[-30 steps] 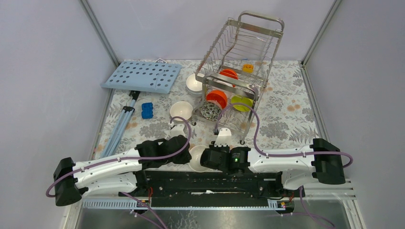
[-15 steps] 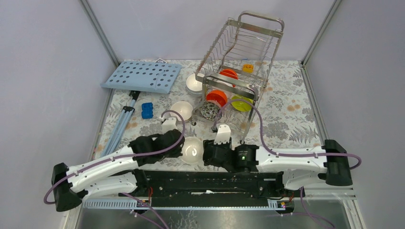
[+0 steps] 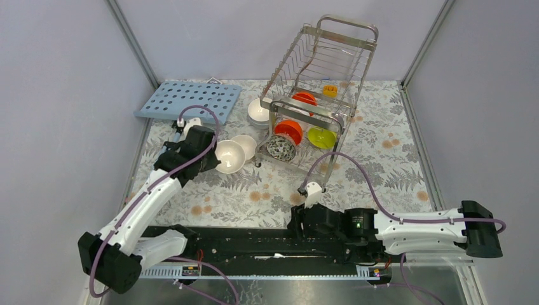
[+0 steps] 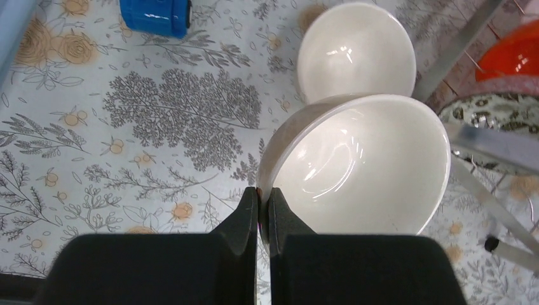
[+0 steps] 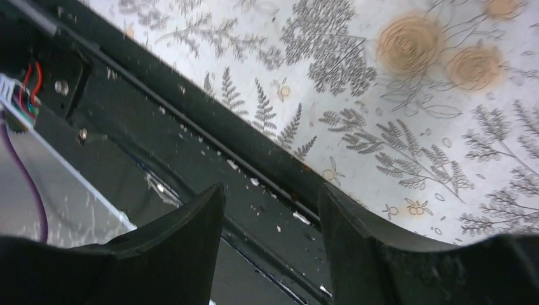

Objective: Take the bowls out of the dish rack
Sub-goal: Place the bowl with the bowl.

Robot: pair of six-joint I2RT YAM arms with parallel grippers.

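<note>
Pale lilac walls (image 3: pixel 57 95) close three sides, with aluminium posts (image 3: pixel 132 44) at the corners. The tabletop (image 3: pixel 388 152) wears a white cloth printed with grey ferns and orange flowers.

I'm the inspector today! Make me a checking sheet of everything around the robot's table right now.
Surface: flowery tablecloth, no spills seen.
Job's things: dish rack holds upper orange bowl, lower orange bowl, green bowl, speckled bowl; white bowl and cream bowl sit on the cloth beside it.
Clutter: blue holey board, blue block.
Grippers: left gripper shut on a pale bowl's rim; right gripper open, empty.
Cables: purple cables loop over both arms.
Surroundings: plain walls, metal posts.
</note>
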